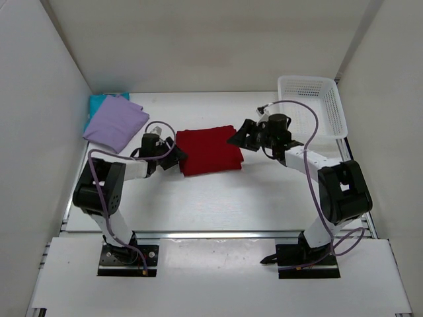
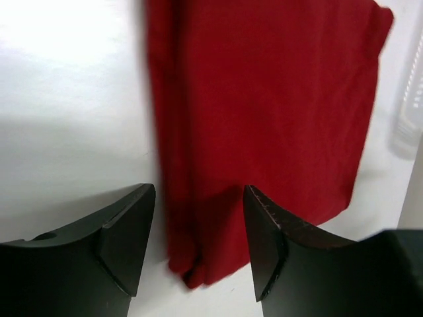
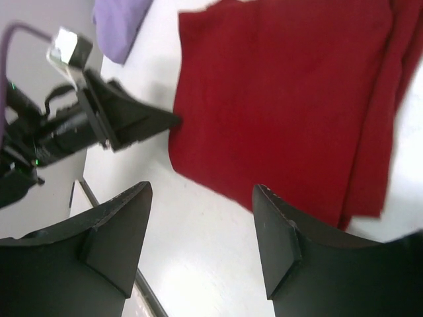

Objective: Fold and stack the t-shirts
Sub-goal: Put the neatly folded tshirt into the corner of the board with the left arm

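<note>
A folded red t-shirt lies on the surface between the left pincer and right pincer — both spread apart, empty — seemingly ready to stack on the purple t-shirt.

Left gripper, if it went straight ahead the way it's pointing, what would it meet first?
The folded red t-shirt: its near edge lies just ahead of the open left gripper, though the height above the cloth is unclear.
</note>
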